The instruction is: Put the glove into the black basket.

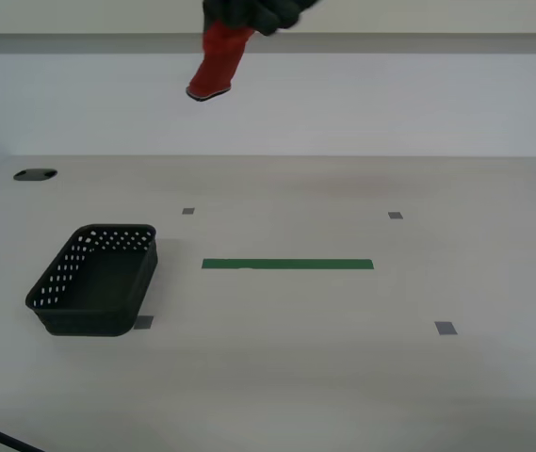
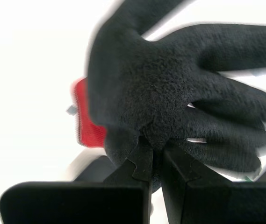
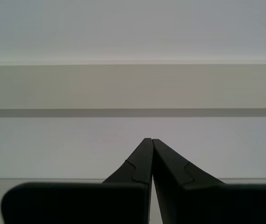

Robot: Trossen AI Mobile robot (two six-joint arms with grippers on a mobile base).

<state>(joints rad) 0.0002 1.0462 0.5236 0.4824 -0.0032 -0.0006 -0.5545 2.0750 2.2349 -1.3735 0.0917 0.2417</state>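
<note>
While my second gripper [image 2: 155, 151] pinches the glove [image 2: 170, 93], apparently palm-side, my first gripper [image 3: 152, 142] closed, empty.

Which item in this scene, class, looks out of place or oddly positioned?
The floppy black-and-red work glove hangs in mid-air at the top of the exterior view, red cuff down, pinched by my second gripper. It is well clear of the perforated black plastic basket, which sits upright and empty. Nothing looks spilled or damaged.

The glove [image 1: 219, 56] hangs high above the table [image 1: 343, 377], to the right of the black basket [image 1: 98, 280]. The basket stands on the exterior view's left, beside the tape strip [image 1: 287, 265], which lies at centre.
</note>
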